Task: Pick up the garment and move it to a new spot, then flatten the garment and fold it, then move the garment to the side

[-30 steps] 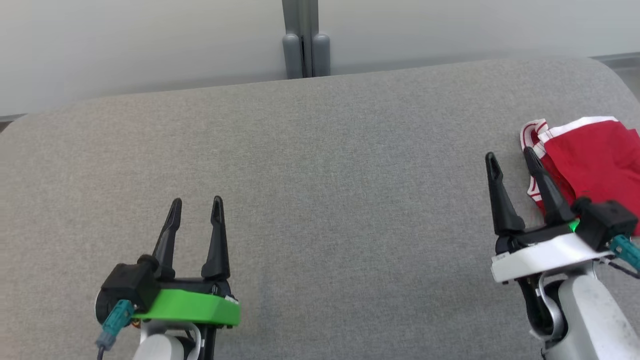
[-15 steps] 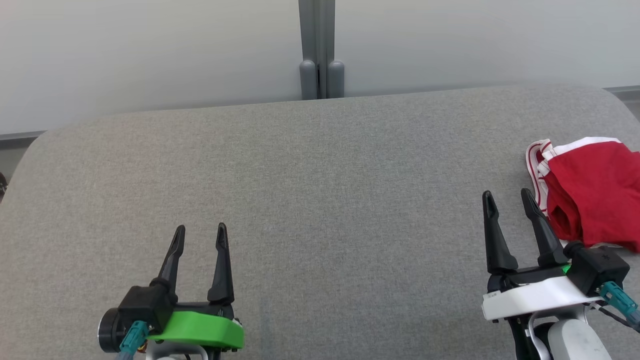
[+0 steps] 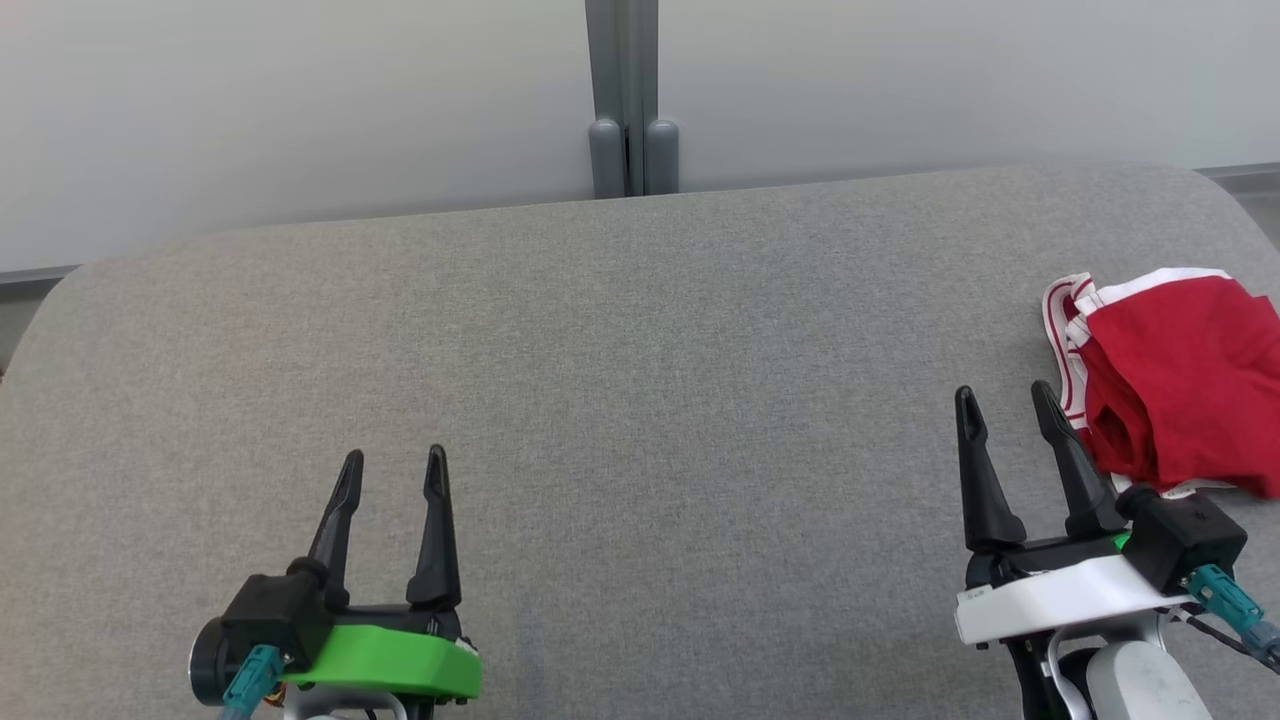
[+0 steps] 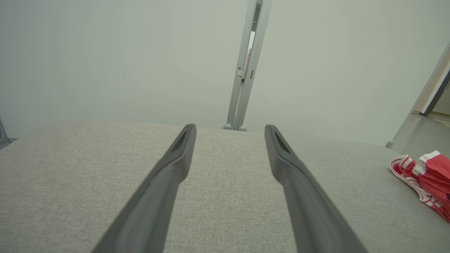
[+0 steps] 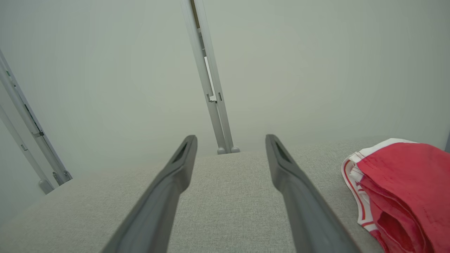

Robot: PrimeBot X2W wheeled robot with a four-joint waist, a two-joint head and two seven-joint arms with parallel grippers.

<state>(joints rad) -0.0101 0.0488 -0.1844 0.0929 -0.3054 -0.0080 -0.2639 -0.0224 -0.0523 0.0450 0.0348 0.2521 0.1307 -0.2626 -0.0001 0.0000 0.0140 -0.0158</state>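
While left pincer [image 3: 394, 455] and right pincer [image 3: 1003, 390] gape empty, the garment [image 3: 1180, 380] lies beside the latter.

No text, label, brand, number or sign can be read, though a tiny dark marking is seen at the left end of the white mount [image 3: 1060, 598] behind the right pincer [image 3: 1003, 392], too small to be made out.

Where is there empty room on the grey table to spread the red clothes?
The middle of the grey table, between the left pincer and the right pincer, is bare, back to the far edge. It's crowded at the right edge, where the red clothes lie bunched beside the right pincer.
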